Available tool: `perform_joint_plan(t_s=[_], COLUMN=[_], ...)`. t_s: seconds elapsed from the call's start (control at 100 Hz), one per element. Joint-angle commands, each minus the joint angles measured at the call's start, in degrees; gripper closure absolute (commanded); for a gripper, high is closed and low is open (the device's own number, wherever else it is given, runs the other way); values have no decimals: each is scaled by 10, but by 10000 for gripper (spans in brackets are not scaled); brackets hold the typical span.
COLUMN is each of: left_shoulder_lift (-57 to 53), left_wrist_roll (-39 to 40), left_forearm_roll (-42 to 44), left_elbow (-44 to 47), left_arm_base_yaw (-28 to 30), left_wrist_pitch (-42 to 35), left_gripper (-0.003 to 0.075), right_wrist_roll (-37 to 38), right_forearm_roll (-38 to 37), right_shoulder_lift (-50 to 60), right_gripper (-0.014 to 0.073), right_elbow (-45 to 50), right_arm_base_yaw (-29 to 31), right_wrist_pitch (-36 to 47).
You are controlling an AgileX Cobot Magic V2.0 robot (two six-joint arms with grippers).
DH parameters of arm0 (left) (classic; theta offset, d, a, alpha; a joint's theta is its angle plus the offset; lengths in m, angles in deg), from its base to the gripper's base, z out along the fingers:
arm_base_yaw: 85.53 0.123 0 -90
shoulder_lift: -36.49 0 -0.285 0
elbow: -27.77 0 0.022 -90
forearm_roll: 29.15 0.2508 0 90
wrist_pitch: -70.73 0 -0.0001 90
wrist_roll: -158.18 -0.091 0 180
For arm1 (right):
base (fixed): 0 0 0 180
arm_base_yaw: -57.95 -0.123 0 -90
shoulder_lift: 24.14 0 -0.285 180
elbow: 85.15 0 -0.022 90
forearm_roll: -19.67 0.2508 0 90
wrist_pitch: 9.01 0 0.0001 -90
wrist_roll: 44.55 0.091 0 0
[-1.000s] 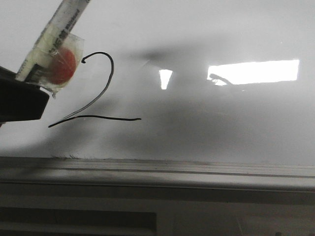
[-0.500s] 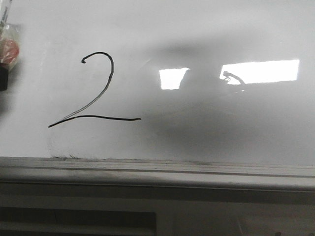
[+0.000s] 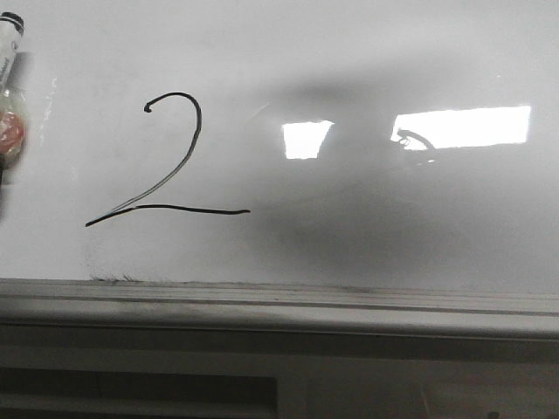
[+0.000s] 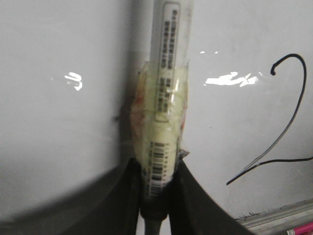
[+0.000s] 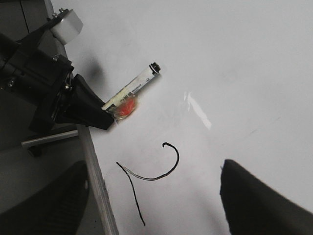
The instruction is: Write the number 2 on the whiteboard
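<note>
The number 2 (image 3: 192, 209) is a thin black marker line on the left part of the whiteboard (image 3: 393, 52). It also shows in the left wrist view (image 4: 305, 78) and the right wrist view (image 5: 177, 159). My left gripper (image 4: 156, 191) is shut on a white marker (image 4: 164, 98) wrapped in yellowish tape, pointing at bare board to the left of the 2. In the front view only the marker (image 3: 9, 61) shows, at the left edge. My right gripper (image 5: 156, 205) is open and empty above the board, near the 2.
The board's grey metal bottom frame (image 3: 279, 301) runs along the near edge. Bright light reflections (image 3: 458, 127) lie on the board's right half. Beyond the frame the right wrist view shows my left arm (image 5: 39, 83) and a metal leg (image 5: 44, 139).
My left gripper with the marker has moved left, away from the 2, and is nearly out of the front view. The 2 now shows whole.
</note>
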Motion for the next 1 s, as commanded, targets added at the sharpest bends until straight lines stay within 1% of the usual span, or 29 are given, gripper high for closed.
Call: perform_joint_plan(t_s=[0.0,0.15,0.27,0.6,0.75,0.99], left_shoulder_lift=[14,46,51,51,51,51], left_wrist_roll=[3,3,3,3,3,3], left_forearm_roll=[-7,-20,-29,-29,-29,-38], left_elbow=[-15,-19,-19,-19,-19,-19], left_arm_base_yaw=[1,-1,-13,-84,-86,-86], left_wrist_pitch=[-45,-46,-53,-113,-115,-138], left_gripper=[739,739,739,740,739,736], right_wrist_roll=[-1,-1,-1,-1,-1,-1], right_forearm_roll=[9,9,9,10,19,21], right_shoulder_lift=[12,12,12,12,12,12], right_gripper=[101,101,101,101,101,101], right_elbow=[-18,-18,-18,-18,-18,-18], right_arm_base_yaw=[3,3,3,3,3,3], right_wrist_pitch=[32,32,32,28,24,17])
